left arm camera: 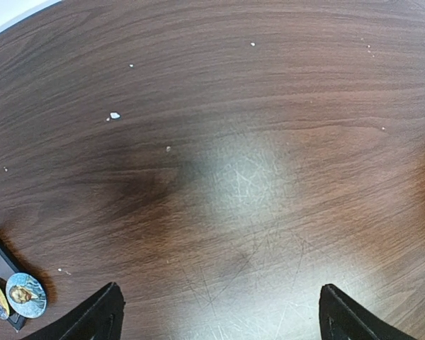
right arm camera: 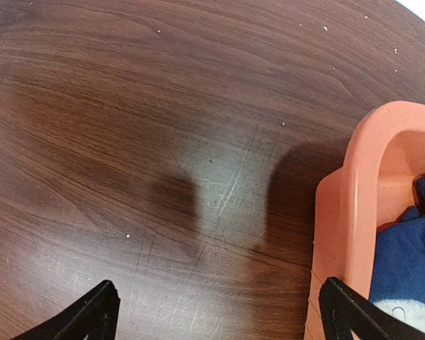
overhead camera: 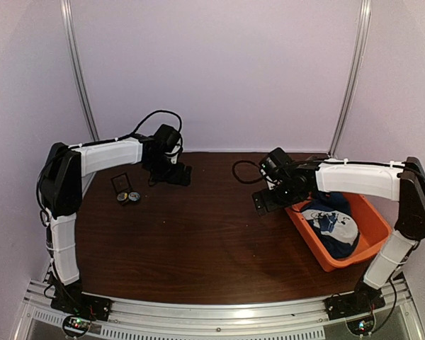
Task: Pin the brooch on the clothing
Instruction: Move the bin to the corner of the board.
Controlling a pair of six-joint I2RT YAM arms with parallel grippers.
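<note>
Dark scuffed wood tabletop (overhead camera: 198, 241), lilac walls (overhead camera: 219, 71)

Top view: high, from behind, takes in the whole tabletop (overhead camera: 198, 241). Wrist views: close, facing down at tabletop; right one shares orange tub (right arm camera: 354, 205) corner with top view.

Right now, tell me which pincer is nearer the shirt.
Right. The right pincer hangs open just beside the orange tub holding the shirt; the left pincer, also open, is far off across the table.
</note>
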